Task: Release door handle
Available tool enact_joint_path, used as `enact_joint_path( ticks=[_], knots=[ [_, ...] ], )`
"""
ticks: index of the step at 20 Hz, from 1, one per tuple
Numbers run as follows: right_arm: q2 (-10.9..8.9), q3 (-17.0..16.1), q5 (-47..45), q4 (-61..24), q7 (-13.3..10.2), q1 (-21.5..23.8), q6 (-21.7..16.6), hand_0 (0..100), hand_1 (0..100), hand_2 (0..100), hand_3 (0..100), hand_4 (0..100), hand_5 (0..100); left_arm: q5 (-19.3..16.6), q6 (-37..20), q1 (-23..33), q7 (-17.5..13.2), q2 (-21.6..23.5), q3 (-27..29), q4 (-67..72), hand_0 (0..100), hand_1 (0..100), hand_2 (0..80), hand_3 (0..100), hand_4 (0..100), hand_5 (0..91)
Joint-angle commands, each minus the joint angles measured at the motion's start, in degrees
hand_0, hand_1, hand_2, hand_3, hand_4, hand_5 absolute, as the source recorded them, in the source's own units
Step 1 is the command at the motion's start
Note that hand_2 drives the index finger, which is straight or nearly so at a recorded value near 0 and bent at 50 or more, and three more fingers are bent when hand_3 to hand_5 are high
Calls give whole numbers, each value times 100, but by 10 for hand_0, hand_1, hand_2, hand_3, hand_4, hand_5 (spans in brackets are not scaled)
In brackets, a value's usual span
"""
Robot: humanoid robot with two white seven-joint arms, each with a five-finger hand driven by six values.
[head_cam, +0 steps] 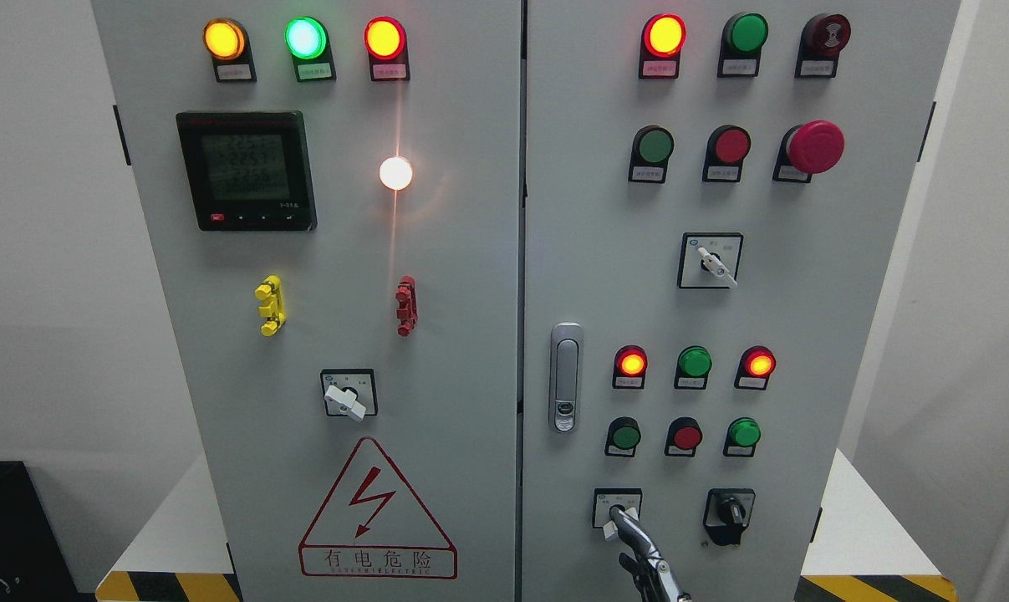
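The silver door handle [565, 376] stands upright on the left edge of the right cabinet door [788, 334], flush in its recess, with nothing touching it. Only part of my right hand [642, 556] shows, rising from the bottom edge below and to the right of the handle. One metal finger [625, 522] stretches up, and its tip overlaps the white selector switch [616, 510]. The hand holds nothing and is well apart from the handle. Both cabinet doors appear closed. My left hand is out of view.
The grey cabinet fills the view, with lit lamps, push buttons, a red emergency button [815, 146], a meter [247, 171] and more selector switches [349, 395]. It stands on a white base with yellow-black stripes [170, 585].
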Motion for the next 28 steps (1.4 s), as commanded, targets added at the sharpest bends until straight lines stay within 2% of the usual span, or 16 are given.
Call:
enact_joint_path(
  ticks=[1,14,16,17,18,19,21,22,25,28],
  knots=[
    [0,19,2,-5,0,5,-1,329,72,0,74,92,76,0,-1,53,1,-2,0,-1,120,556,0,0,0,0],
    [0,28,20,-5,-9,-4,-9,329,74,0,86,119,93,0,-1,53,1,-2,0,-1,120,556,0,0,0,0],
    [-17,28,73,-5,-96,-48,-9,326,83,0,118,192,141,0,-1,53,1,-2,0,-1,120,556,0,0,0,0],
    [-17,28,151,-14,-184,-74,-9,318,117,0,178,298,214,0,-1,53,1,7,0,-1,120,556,0,0,0,0],
    [-17,28,352,-31,-281,-127,-9,316,130,0,193,309,234,0,-1,53,1,-2,0,-1,120,556,0,0,0,0],
    [-17,19,615,-31,-386,-171,-9,315,169,0,284,410,344,0,-1,53,1,-2,0,-1,120,556,0,0,0,0],
    [-9,10,1178,-31,-562,-241,-1,327,212,0,394,519,485,0,-1,53,1,-2,0,-1,120,556,0,0,0,0],
    [-9,10,1372,-31,-606,-268,-1,333,261,0,486,596,580,0,-1,44,1,7,0,-1,120,556,0,0,0,0],
    [0,19,1768,-31,-651,-416,-1,400,306,0,632,707,740,0,-1,53,1,-2,0,-1,120,556,0,0,0,0],
    [0,19,2294,-31,-755,-610,8,442,322,0,732,798,891,0,-1,53,1,7,0,-1,120,556,0,0,0,0]
  ],
)
